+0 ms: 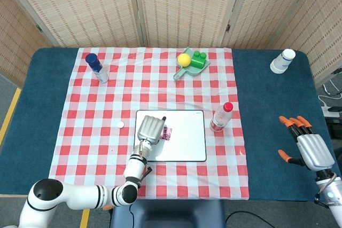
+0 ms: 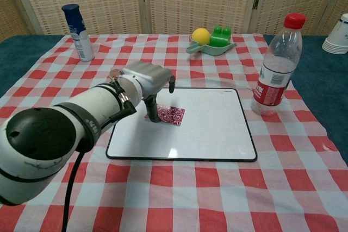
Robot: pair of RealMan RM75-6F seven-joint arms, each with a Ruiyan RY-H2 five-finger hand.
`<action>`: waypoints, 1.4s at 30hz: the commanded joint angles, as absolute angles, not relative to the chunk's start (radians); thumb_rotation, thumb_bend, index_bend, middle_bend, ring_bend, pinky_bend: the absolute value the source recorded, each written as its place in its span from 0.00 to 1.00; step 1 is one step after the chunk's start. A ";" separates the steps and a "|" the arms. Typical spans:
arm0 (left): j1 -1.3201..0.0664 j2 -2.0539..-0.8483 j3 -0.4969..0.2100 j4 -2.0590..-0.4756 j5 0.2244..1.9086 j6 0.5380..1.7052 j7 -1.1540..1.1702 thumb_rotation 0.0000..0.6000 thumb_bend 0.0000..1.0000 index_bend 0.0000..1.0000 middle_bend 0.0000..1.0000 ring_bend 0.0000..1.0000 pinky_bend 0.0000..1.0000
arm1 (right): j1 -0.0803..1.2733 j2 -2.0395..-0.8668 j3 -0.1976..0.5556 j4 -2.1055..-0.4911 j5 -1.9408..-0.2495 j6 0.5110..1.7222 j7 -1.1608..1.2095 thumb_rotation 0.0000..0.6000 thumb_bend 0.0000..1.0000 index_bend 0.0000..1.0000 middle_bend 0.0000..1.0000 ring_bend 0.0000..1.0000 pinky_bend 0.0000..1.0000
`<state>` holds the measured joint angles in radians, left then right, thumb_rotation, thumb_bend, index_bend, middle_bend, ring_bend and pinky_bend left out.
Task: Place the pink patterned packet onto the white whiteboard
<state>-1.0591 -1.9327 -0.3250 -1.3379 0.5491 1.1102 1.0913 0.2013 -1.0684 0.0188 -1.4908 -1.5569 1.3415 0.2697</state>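
The pink patterned packet [image 1: 167, 133] [image 2: 171, 114] lies flat on the left part of the white whiteboard [image 1: 187, 143] [image 2: 212, 130]. My left hand [image 1: 150, 129] [image 2: 144, 80] hovers over the board's left edge, right beside the packet. One dark finger reaches down to the packet's left end, another is lifted clear of it, and nothing is gripped. My right hand [image 1: 309, 149] shows only in the head view, far right over the blue table, fingers spread and empty.
A red-capped water bottle [image 1: 220, 117] [image 2: 276, 66] stands just right of the board. A blue-capped can [image 1: 96, 68] [image 2: 78, 24] is back left. A green tray [image 1: 191, 62] [image 2: 211, 43] with a yellow ball sits at the back, white cups [image 1: 282, 61] back right.
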 commanded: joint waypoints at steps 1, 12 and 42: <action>-1.053 -1.915 -0.321 -1.354 0.549 1.121 1.086 1.00 0.19 0.27 1.00 1.00 1.00 | 0.202 -1.069 0.019 -1.491 -1.556 1.340 0.268 1.00 0.21 0.04 0.14 0.03 0.07; -0.978 -1.775 -0.243 -1.395 0.545 1.147 1.071 1.00 0.23 0.37 1.00 1.00 1.00 | 0.207 -1.077 0.017 -1.492 -1.555 1.327 0.244 1.00 0.21 0.04 0.14 0.03 0.07; -0.930 -1.752 -0.191 -1.280 0.575 1.064 0.970 1.00 0.29 0.41 1.00 1.00 1.00 | 0.222 -1.105 0.014 -1.474 -1.563 1.315 0.216 1.00 0.21 0.04 0.14 0.03 0.07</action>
<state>-0.9304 -1.7517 -0.1914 -1.2796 0.5753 1.0642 0.9696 0.2219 -1.1050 0.0144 -1.4742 -1.5626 1.3149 0.2165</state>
